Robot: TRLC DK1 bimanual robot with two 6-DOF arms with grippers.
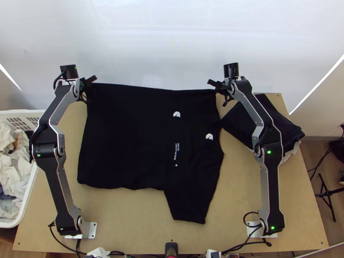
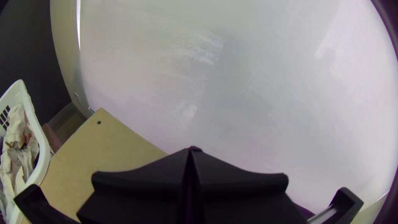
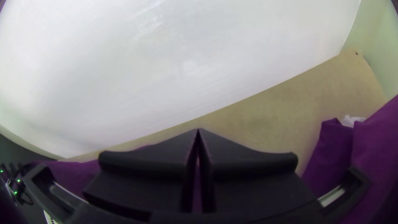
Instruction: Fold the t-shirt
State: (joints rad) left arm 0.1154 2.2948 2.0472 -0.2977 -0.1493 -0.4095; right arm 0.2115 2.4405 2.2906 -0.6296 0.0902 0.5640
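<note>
Over the counter (image 1: pixel 137 223), the left gripper (image 1: pixel 88 87) and right gripper (image 1: pixel 218 89) pinch the black t-shirt's (image 1: pixel 129 137) far corners, jaws pressed together.

Top cam: high over near edge of the table (image 1: pixel 129 228), looking steeply down, nearly all of it in frame. My left wrist cam: close in, faces past table's far edge, far-left corner included. Right one: same, far-right corner. All share white backdrop (image 1: pixel 172 47) beyond table.
</note>
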